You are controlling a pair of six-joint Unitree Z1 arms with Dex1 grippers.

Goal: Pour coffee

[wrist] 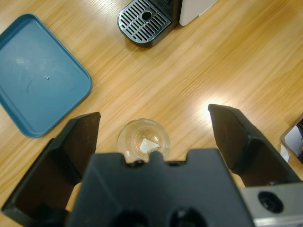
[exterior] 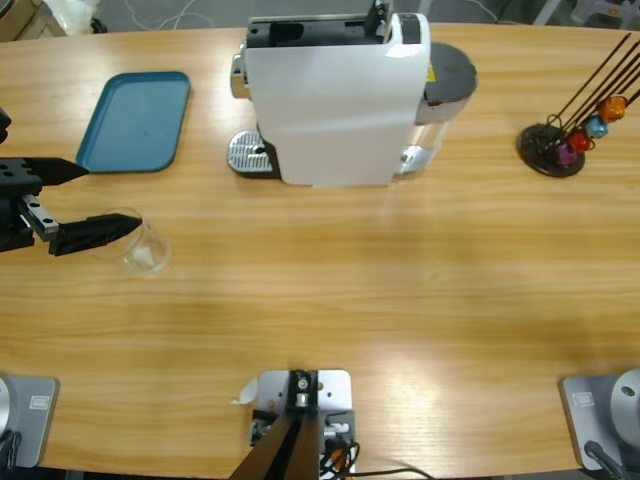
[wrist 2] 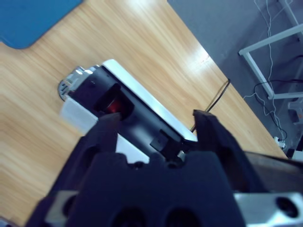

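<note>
Glass (wrist: 143, 140) is seen upright on the bench (exterior: 330, 300), left of the coffee machine (exterior: 335, 95), drip grate (wrist: 143, 21) empty. Left tool (wrist: 154, 130) is spread wide, well above it. No coffee is visible inside. Right tool (wrist 2: 156, 127) is held open over the machine top.

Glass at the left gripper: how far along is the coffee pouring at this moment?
Early. Done: nothing that shows. The glass stands on the table, away from the machine's drip tray, with no coffee I can make out in it. In hand: the left gripper is open, its fingers well above the glass, not closed on it. Left: grasping, then pouring.
</note>
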